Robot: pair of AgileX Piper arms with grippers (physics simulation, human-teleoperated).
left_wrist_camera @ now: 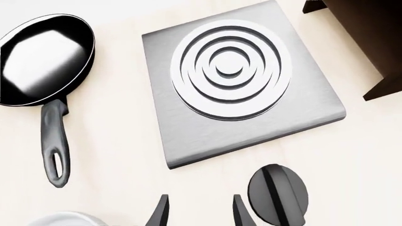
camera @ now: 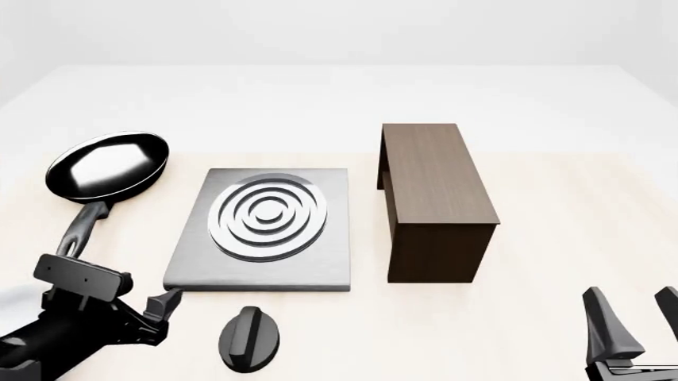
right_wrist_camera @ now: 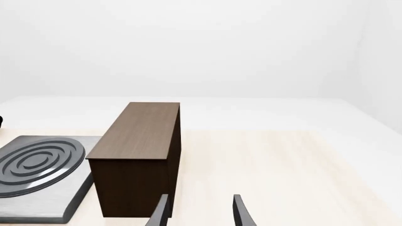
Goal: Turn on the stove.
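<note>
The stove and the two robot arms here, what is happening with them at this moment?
Nothing is being held yet. The left hand is open and sits low over the table, just left of the black knob, not touching it. The knob lies in front of the grey stove. The right hand is also open and waits far to the right, past the wooden cabinet. A frying pan rests left of the stove, untouched.

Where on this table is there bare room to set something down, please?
Bare tabletop lies right of the cabinet, and along the far side behind it. It is crowded on the left: frying pan, stove, knob and left gripper sit close together.
</note>
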